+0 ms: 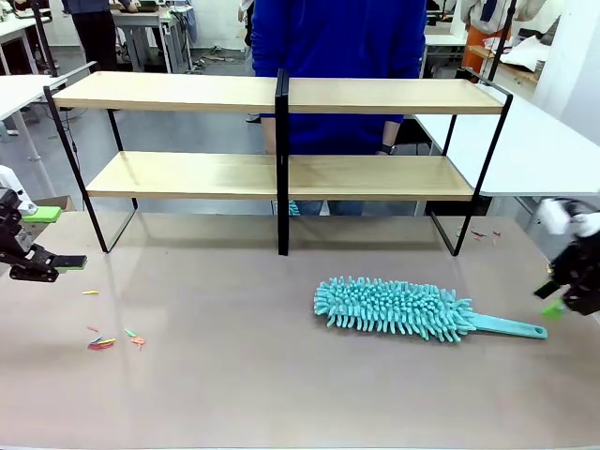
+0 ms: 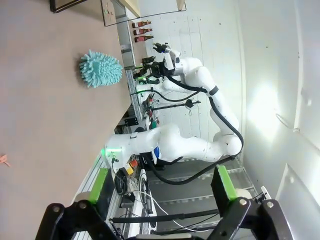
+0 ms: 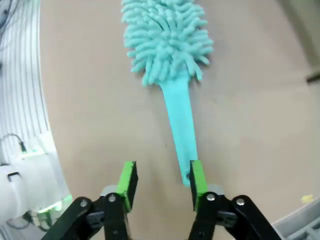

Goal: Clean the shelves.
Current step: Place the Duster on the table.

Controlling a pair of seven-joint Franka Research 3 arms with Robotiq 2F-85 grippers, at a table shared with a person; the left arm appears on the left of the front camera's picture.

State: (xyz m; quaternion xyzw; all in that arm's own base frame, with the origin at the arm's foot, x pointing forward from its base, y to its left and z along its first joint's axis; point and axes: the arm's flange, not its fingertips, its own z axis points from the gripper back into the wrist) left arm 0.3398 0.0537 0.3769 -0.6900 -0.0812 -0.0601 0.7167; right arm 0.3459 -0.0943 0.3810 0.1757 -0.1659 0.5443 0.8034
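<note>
Shelves (image 1: pixel 281 173) stand at the counter's (image 1: pixel 234 394) far edge, rigid and fixed. Nearer the right edge lies a light, soft teal duster (image 1: pixel 394 307), best taken by its stiff handle. Right pincer (image 3: pixel 161 181) is spread beside that handle's end, gripping nothing; left pincer (image 2: pixel 162 186) also spread.
</note>
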